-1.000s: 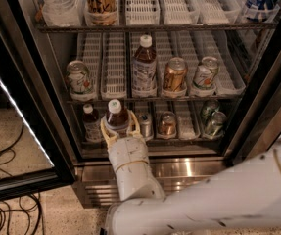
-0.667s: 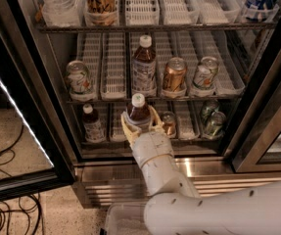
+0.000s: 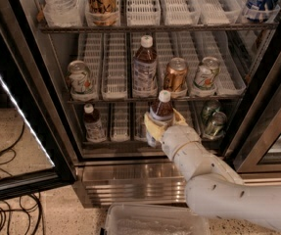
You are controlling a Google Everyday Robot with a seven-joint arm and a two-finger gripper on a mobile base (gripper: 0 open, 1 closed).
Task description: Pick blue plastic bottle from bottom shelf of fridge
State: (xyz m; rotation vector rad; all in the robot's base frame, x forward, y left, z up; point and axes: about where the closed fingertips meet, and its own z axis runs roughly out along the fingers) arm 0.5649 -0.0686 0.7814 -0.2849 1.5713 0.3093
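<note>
The fridge [image 3: 130, 177] stands open in front of me, with wire racks and white lane dividers. My gripper [image 3: 162, 125] is shut on the blue plastic bottle [image 3: 160, 112], a small bottle with a white cap, dark liquid and a pale label. It holds the bottle upright in front of the bottom shelf, right of the middle. The yellowish fingers [image 3: 152, 127] wrap the bottle's lower half and hide it. My white arm [image 3: 213, 185] reaches up from the lower right.
A similar small bottle [image 3: 93, 124] stands at the bottom shelf's left and green cans [image 3: 212, 117] at its right. A taller dark bottle [image 3: 145, 65] and cans [image 3: 175, 76] are on the middle shelf. The open door [image 3: 17, 126], floor cables [image 3: 3, 180] and a clear bin [image 3: 154, 222] are nearby.
My gripper has carried the bottle to the right along the bottom shelf, from the left lanes to right of the middle, still shut on it.
</note>
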